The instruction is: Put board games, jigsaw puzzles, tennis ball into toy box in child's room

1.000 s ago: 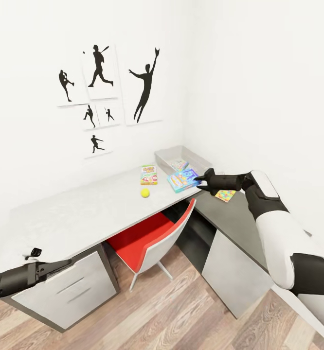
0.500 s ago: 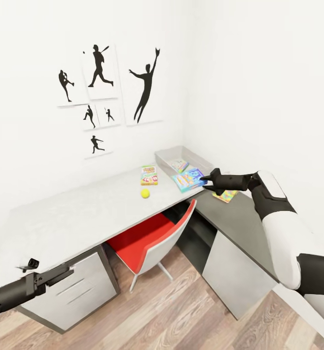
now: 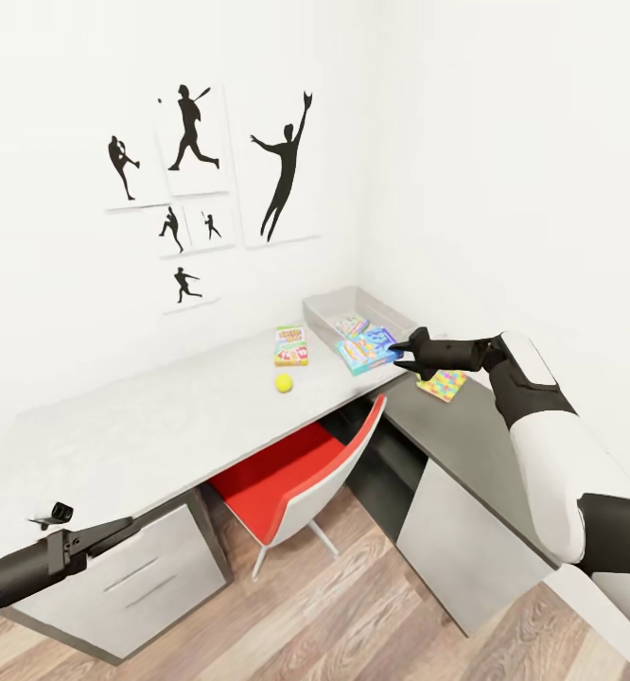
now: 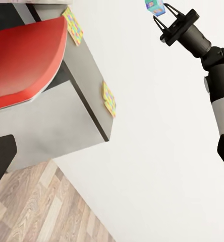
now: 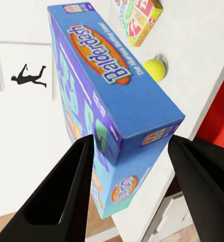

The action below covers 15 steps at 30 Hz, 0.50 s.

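As the toy box (image 3: 391, 312) waits just beyond, my right gripper (image 3: 398, 356) clamps the blue board game (image 5: 109, 96) by its edges.
Held above the table (image 3: 164, 416), it must still be carried over the box; my left gripper (image 3: 116, 530) idles low, its jaw gap unclear.

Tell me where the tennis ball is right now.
In the head view the tennis ball lies on the pale grey desk top, just in front of the green and yellow board game and above the red chair.
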Tool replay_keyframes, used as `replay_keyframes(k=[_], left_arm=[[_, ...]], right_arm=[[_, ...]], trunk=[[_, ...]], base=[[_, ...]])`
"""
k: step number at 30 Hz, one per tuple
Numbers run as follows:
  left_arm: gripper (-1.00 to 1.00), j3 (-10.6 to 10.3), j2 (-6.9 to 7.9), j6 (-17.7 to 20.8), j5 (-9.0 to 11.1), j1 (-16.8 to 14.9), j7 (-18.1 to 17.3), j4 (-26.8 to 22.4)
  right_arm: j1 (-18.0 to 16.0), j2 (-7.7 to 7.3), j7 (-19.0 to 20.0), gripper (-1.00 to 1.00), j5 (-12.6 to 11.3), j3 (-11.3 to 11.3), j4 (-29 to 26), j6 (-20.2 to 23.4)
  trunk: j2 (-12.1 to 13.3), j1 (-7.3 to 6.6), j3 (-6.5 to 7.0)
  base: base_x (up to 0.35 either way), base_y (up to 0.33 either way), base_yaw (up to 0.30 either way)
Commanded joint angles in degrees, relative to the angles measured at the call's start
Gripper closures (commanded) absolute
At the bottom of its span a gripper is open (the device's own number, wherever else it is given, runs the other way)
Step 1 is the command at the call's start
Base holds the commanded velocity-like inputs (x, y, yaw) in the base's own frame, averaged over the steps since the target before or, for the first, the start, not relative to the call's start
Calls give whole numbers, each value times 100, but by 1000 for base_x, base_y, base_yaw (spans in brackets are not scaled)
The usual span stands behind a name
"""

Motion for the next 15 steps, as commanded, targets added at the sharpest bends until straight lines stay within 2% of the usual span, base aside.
replay_keyframes(k=[1,15], left_arm=[[-100,1,2,60,-2,-4,-21,-3],[-100,0,3,63,-1,-4,-24,-2]], right_arm=[[-6,2,-57,100,-54,-13,-3,12],[-6,10,-57,100,-61,-12,-3,12]], trunk=[[-12,4,-12],[-12,4,-12]], base=[[38,0,0],[97,0,0]])
